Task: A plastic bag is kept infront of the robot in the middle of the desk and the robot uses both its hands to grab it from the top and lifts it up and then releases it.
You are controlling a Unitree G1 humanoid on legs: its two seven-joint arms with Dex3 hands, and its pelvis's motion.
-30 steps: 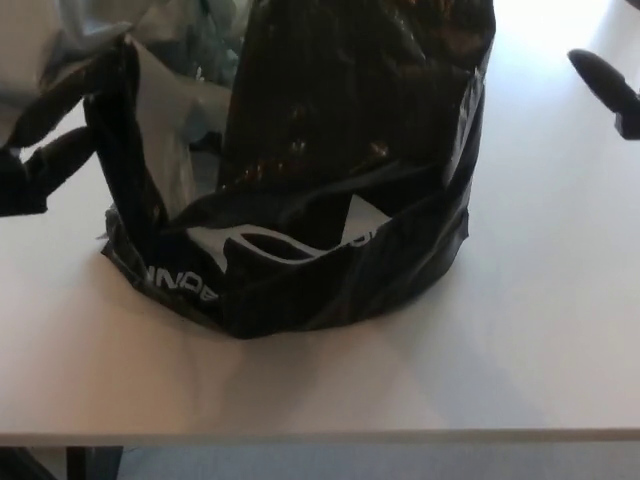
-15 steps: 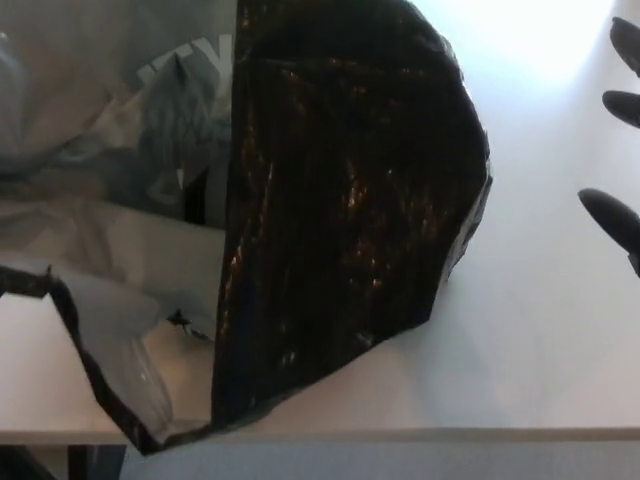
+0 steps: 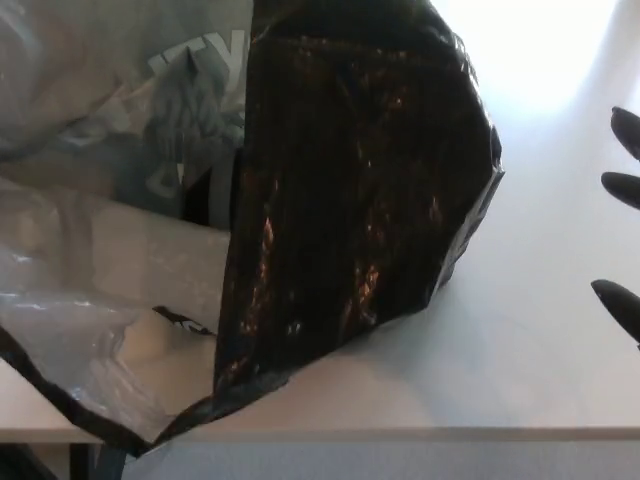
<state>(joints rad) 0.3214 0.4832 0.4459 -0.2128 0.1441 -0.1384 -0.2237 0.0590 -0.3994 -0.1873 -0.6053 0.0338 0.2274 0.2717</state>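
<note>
Crinkled black plastic bag (image 3: pixel 350 190) lying on white desk (image 3: pixel 520 340). Right hand (image 3: pixel 625 215) well right, fingers spread, empty. Left hand unseen.

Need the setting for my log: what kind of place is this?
Probably an office or lab bench: a plain white desk under bright overhead light, bare except a black plastic bag, with the right hand alongside.

A white desk (image 3: pixel 520 330) fills the lower and right parts of the head view, its front edge running straight across near the bottom. Strong glare whitens the surface at the upper right. 1 thing lies on it: a large crumpled plastic bag (image 3: pixel 350 200), glossy black outside and pale grey inside, covering the left and middle, its lower left corner overhanging the front edge.
</note>
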